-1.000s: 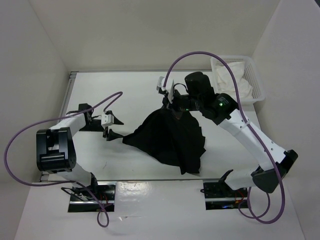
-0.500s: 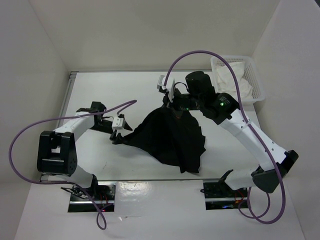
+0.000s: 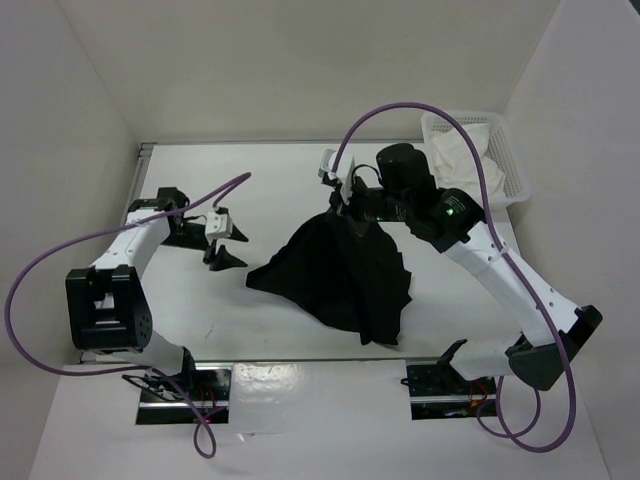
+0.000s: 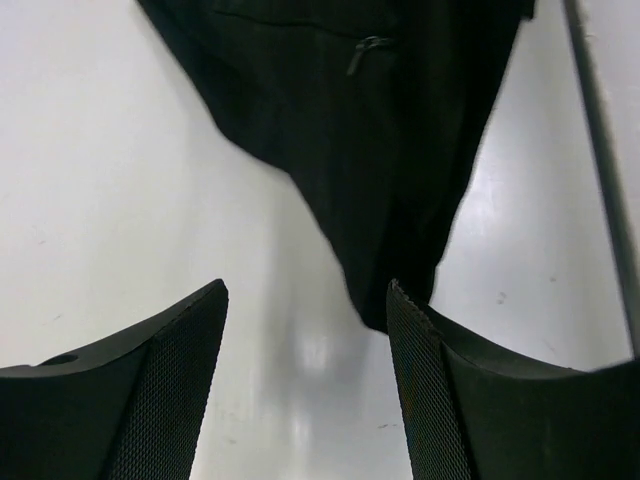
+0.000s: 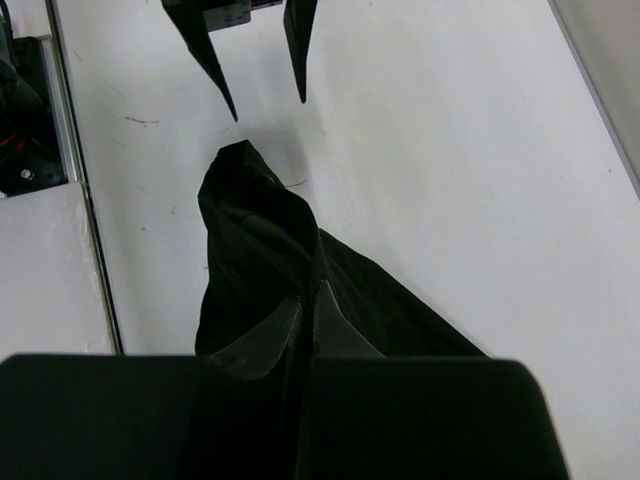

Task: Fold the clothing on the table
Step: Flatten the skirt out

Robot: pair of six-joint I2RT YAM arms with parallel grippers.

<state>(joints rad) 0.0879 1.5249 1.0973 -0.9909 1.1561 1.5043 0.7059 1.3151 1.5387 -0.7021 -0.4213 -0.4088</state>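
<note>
So the black garment [image 3: 345, 275] is sitting roughly in the middle of the table [image 3: 270, 180], bunched into a kind of tent shape. The right gripper [image 3: 343, 210] has it by the far edge. In the right wrist view the fingers are pressed tight together with a fold of the fabric caught between them, and the cloth hangs down from there and fans out over the tabletop toward the near side. The left gripper [image 3: 224, 256] is off to the left of the garment, low over the table. Its fingers are spread wide apart and holding nothing, just bare white surface between them. The garment's pointed left corner lies right in front of it, very close to one fingertip in the left wrist view, though I honestly can't tell if it's touching. You can also spot a small zipper [image 4: 365, 50] on the fabric further back in that view. Over by the far right corner there's a white basket [image 3: 515, 170] with some white cloth [image 3: 465, 160] piled in it, apart from the black garment and just behind the right arm.
</note>
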